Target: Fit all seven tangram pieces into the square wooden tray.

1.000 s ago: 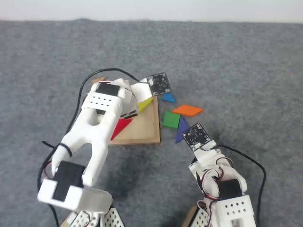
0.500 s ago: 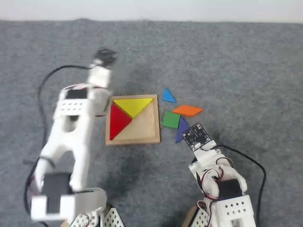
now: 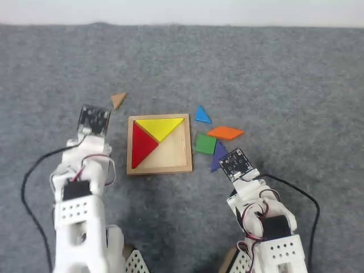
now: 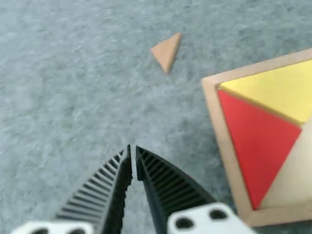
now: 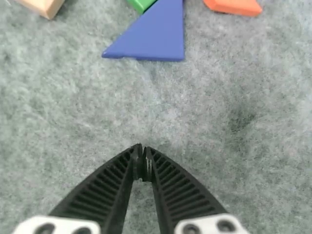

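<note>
Fingers [image 4: 112,190] of left gripper [image 4: 132,152] were pressed together, tips nearly touching, nothing held. It hung over bare grey carpet [image 3: 296,74] just left of the tray [image 3: 159,170], pointing toward the tan triangle [image 3: 118,100], which lay on the carpet off the tray's far-left corner, apart from it. Right gripper [image 5: 141,148] was also closed and empty, tips meeting, low over the carpet near the dark blue triangle [image 3: 216,156], not touching it.

Tray sat flat between the two arms. Two pieces were inside: yellow triangle [image 3: 159,126] along the far edge with its point toward the centre, and red triangle [image 3: 142,145] along the left edge, the two touching on a shared slanted side. Remaining tray floor was bare wood.

Loose pieces right of the tray: small blue triangle [image 3: 202,115] farthest back, orange parallelogram [image 3: 225,132], green square [image 3: 205,143] just beside the tray's right rim, and the dark blue triangle touching the square, partly under the right arm's wrist.
</note>
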Controlling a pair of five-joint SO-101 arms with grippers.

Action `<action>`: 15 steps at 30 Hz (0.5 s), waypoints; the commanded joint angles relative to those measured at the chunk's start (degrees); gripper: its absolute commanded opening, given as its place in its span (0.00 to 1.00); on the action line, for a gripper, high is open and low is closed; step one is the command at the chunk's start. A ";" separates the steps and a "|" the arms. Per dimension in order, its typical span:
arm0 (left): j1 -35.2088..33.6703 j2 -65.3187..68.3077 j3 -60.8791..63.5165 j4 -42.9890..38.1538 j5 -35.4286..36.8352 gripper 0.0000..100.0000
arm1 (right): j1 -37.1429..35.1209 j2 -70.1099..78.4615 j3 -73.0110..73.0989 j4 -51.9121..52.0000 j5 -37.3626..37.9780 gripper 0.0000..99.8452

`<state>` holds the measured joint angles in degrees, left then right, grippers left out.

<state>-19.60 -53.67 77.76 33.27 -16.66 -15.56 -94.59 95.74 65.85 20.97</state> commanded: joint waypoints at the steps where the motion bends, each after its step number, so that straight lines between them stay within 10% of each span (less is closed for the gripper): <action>1: -3.60 -6.42 3.38 -2.46 -1.14 0.01 | 0.66 0.40 0.18 -2.77 0.18 0.01; 6: -4.48 -7.03 7.08 -4.13 -6.86 0.01 | 1.36 1.10 -5.45 -5.76 8.62 0.01; 15: -4.48 -7.03 12.26 -12.84 -7.65 0.01 | 1.01 22.11 -26.37 -4.70 -3.96 0.01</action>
<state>-23.91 -59.38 90.51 22.99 -23.69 -15.03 -82.99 78.15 61.80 19.91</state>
